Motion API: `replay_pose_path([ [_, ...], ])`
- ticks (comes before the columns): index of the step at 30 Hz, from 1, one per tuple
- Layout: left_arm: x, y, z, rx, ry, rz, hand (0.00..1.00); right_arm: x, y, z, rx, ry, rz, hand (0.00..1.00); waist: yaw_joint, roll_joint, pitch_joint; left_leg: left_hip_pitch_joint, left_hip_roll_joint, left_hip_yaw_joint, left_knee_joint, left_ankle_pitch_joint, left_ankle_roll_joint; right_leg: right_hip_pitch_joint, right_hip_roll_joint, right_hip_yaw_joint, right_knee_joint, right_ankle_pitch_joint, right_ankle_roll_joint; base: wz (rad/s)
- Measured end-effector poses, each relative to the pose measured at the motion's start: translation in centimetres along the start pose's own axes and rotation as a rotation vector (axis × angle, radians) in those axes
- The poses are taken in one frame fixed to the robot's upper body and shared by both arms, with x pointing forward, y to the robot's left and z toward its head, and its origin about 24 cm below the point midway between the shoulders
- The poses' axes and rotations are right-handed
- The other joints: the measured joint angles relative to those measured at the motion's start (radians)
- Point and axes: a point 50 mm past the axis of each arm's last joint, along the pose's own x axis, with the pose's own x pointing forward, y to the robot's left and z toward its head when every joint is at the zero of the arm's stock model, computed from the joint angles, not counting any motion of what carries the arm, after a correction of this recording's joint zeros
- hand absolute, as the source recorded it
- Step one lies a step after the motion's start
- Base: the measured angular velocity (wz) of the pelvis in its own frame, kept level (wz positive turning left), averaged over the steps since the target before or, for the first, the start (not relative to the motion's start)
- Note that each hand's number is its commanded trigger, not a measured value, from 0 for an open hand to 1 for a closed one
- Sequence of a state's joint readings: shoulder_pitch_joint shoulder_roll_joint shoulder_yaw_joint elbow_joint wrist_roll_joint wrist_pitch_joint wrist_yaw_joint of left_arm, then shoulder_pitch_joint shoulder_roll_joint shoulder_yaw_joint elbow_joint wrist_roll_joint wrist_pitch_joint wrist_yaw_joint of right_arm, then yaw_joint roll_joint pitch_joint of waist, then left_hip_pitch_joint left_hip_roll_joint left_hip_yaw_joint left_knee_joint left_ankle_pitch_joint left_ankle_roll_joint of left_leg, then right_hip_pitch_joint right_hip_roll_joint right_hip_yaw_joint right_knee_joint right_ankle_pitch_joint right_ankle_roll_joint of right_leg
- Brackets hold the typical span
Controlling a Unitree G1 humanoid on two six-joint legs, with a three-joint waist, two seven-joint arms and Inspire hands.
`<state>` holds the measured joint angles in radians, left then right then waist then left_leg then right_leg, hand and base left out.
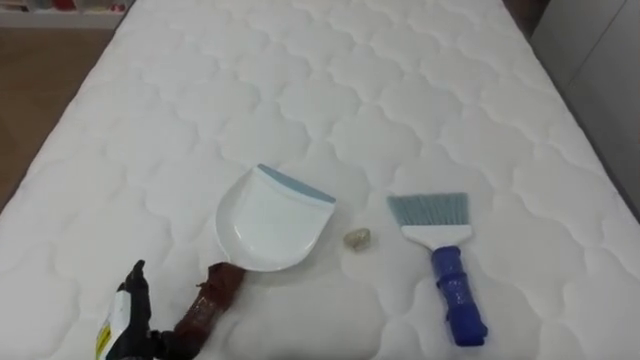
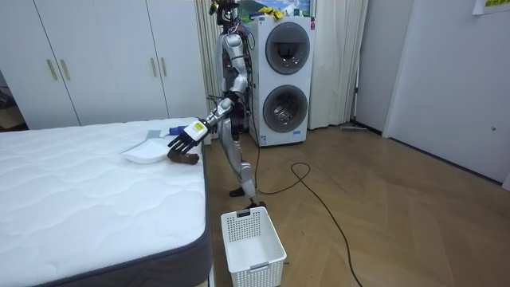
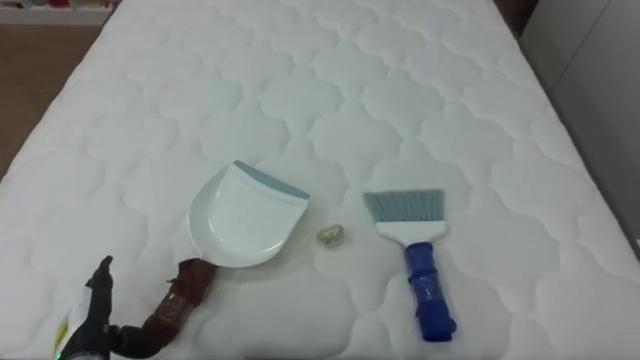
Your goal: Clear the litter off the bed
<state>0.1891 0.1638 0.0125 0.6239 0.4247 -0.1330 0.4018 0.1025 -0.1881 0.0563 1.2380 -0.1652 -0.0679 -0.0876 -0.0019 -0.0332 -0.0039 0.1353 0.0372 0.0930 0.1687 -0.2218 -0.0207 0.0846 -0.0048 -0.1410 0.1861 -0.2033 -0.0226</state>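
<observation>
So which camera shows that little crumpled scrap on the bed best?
The left eye view: the scrap lies clear between dustpan and brush. The right eye view shows it as plainly. In the room view it is too small to tell.

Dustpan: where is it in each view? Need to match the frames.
Left eye view: dustpan lies left of centre on the mattress, with the brush to its right.
Right eye view: dustpan in the same layout, slightly further left in the picture.
Room view: dustpan left of centre, on the mattress edge nearest the robot.
Shared landmark: the left hand, next to the dustpan's brown handle end.
</observation>
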Motion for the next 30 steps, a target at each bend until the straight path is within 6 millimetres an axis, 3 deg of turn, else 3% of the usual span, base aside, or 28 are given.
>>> replay_pose_path([
  [5, 0.1, 0.0, 0.8, -0.014, -0.049, 0.002, 0.0, 0.0, 0.0, 0.1, 0.0, -0.009, 0.004, 0.0, -0.013, -0.003, 0.0019, 0.001, 0.001, 0.0, 0.0, 0.0, 0.0, 0.001, 0.001, 0.0, 0.001, 0.001, -0.001, 0.01],
  [9, -0.1, -1.0, 1.5, 0.002, -0.083, -0.041, 0.0, 0.0, 0.0, 0.2, -0.002, -0.011, 0.004, 0.0, -0.027, -0.001, 0.014, -0.001, 0.001, -0.003, -0.001, 0.0, 0.0, 0.001, 0.001, 0.002, 0.001, 0.002, -0.001, 0.02],
  [12, -0.1, -1.4, 2.1, 0.008, -0.106, -0.061, 0.0, 0.0, 0.1, 0.1, -0.007, -0.005, 0.006, 0.0, -0.033, 0.002, 0.0178, -0.007, 0.001, -0.003, 0.0, 0.0, 0.0, -0.006, 0.002, 0.003, 0.001, 0.002, -0.001, 0.0],
  [27, 0.8, -1.4, 3.6, -0.013, -0.153, -0.059, 0.0, 0.1, 0.1, 0.5, -0.001, -0.016, 0.007, 0.0, -0.05, 0.02, 0.005, -0.052, 0.003, 0.0, 0.001, 0.0, 0.0, -0.045, 0.003, 0.002, 0.003, 0.008, -0.002, 0.0],
  [30, 1.1, -1.4, 3.6, -0.006, -0.146, -0.061, 0.0, 0.1, 0.1, 0.8, -0.008, -0.023, 0.007, 0.0, -0.05, 0.026, 0.0071, -0.062, 0.003, 0.002, 0.001, 0.0, 0.0, -0.056, 0.003, 0.003, 0.004, 0.009, -0.002, 0.0],
])
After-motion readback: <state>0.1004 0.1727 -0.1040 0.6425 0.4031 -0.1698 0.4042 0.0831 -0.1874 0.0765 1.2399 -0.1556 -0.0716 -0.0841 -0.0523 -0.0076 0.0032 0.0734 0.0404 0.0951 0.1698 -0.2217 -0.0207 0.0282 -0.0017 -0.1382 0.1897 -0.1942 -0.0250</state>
